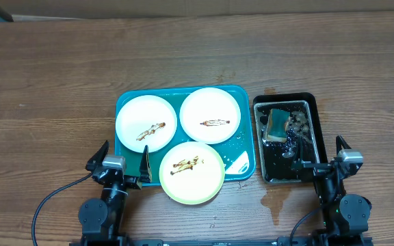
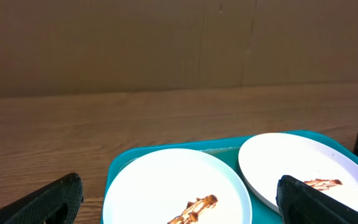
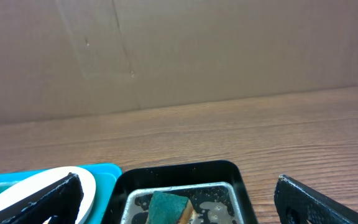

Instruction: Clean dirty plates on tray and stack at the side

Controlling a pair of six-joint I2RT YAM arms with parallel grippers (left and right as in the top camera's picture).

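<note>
Worktop (image 1: pixel 46 75) of brown wood, viewed from overhead, with both arms stationed at its near edge. The teal tray (image 1: pixel 124 102) is placed at the centre. On it, a white plate (image 1: pixel 146 123) is set at the far left and a second white plate (image 1: pixel 211 115) at the far right, the two just beside each other. A yellow-green-rimmed plate (image 1: pixel 191 172) is laid nearer the arms, with its near edge overhanging the tray's rim. A brown smear is borne at the centre of each plate.

The left pincer (image 1: pixel 123 160) is held at the tray's near left corner, fingers spread wide apart and nothing between them. The right pincer (image 1: pixel 320 156) is likewise spread wide and empty, at the near end of the black tray (image 1: pixel 314 126), which lies just right of the teal one. A green-topped sponge (image 1: pixel 277 125) is seen in the black tray amid wet, dark residue. A damp patch (image 1: pixel 272 199) is visible on the wood near that tray.
</note>
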